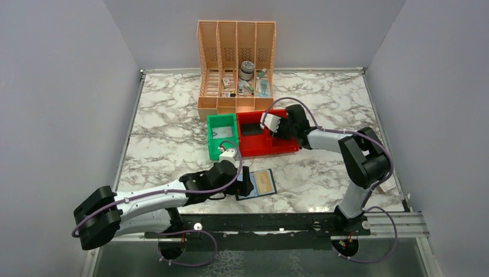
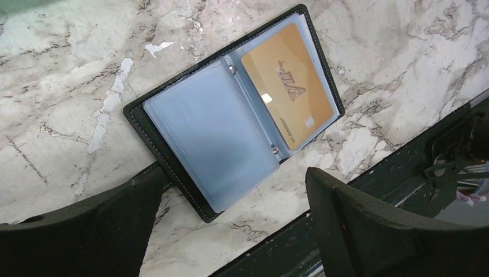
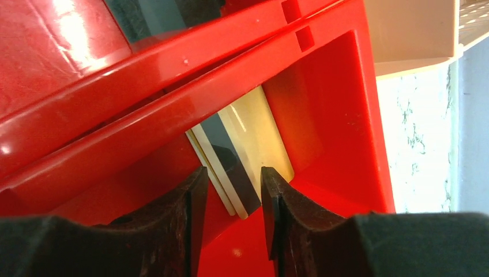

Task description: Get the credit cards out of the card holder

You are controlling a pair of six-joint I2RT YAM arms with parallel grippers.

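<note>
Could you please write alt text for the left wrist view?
An open black card holder lies on the marble table, a tan card in one pale blue sleeve. The left gripper hangs above it, jaws wide apart.

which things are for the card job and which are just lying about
Job: open black card holder, tan plastic card in it, pale plastic card in the red plastic bin.
Lying about: peach slotted desk organiser, round grey tub inside it.
</note>
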